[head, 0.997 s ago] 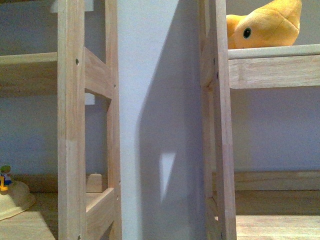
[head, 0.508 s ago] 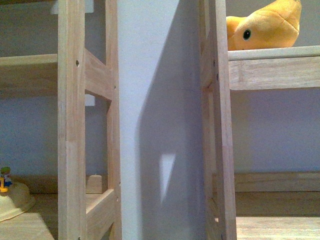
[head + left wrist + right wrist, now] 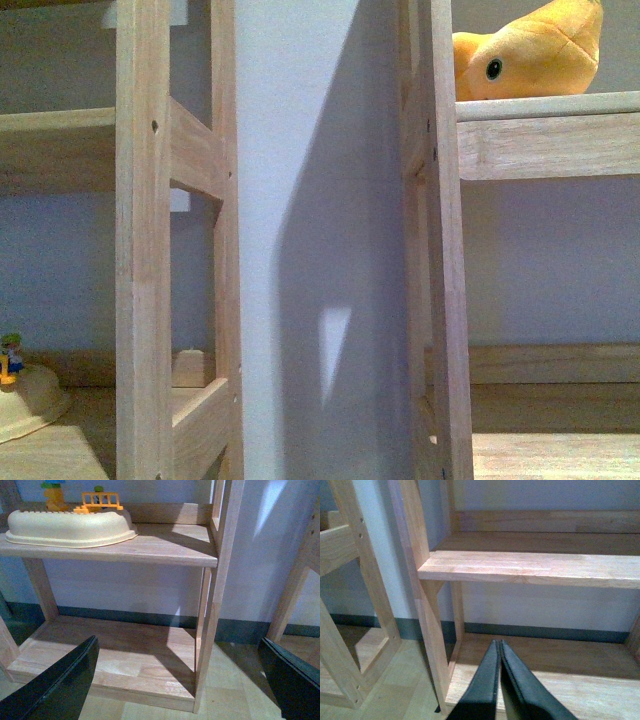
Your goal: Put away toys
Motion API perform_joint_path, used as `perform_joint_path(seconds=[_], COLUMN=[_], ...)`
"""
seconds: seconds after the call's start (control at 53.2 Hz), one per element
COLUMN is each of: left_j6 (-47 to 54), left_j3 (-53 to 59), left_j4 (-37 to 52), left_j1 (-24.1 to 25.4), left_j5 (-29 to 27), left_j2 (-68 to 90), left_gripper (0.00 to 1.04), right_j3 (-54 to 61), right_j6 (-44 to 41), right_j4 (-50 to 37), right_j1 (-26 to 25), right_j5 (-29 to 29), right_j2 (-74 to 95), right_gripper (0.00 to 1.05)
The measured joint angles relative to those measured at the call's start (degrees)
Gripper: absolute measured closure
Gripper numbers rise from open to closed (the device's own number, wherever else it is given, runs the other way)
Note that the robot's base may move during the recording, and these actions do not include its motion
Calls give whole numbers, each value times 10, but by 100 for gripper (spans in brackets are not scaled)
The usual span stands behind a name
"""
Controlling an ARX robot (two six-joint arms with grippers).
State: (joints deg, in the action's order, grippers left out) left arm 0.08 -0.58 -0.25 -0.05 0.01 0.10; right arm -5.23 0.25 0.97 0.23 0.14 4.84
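Orange-yellow plush toy [image 3: 530,52] on upper shelf [image 3: 545,105], no tool nearby

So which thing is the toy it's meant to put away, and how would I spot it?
Look at the two wooden shelf racks against the pale wall; take the right-hand rack. On its upper shelf lies a soft orange-yellow plush animal with a round black eye. The only other toy, a small colourful figure on a cream dome, sits low in the left rack.
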Motion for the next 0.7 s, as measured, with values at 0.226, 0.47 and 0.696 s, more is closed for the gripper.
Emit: perform_joint_path(seconds=[0.226,0.47,0.696], left_j6=[0,0,0], left_j3=[0,0,0], left_j4=[0,0,0], left_j1=[0,0,0], left_j5=[0,0,0], left_j2=[0,0,0], left_gripper=[6,6,6], right_j3=[14,26,44], right_j6=[0,0,0], right_j4=[-3,-6,-8], right_j1=[0,0,-1], right_j5=[0,0,0], right_j2=[-12,-21,-43], right_gripper=[101,101,101])
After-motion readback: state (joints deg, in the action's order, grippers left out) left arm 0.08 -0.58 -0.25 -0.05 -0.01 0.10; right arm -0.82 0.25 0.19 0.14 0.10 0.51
